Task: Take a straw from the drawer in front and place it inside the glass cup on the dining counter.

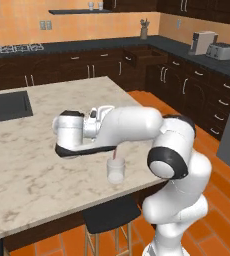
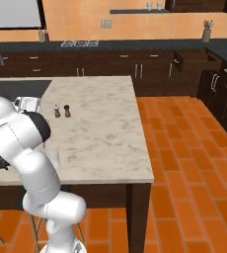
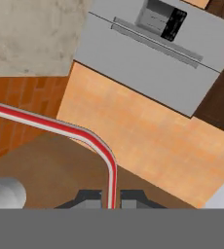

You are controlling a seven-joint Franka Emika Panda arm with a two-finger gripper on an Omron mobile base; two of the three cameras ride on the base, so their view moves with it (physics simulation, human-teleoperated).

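- Pincer (image 3: 111, 203): seen clamped on the straw (image 3: 60, 127) (red-pink, held between the fingertips).
- Straw: lower end is seen at the rim of the glass cup (image 1: 116, 171).
- Glass cup: placed upright on the table (image 1: 47, 150), near its front edge.
- Drawer (image 1: 146, 56): left open.

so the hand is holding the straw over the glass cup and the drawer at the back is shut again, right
Not quite: the drawer is open, pulled out from the cabinets, as the left base view shows. The rest holds: the hand grips the straw above the glass cup on the dining counter.
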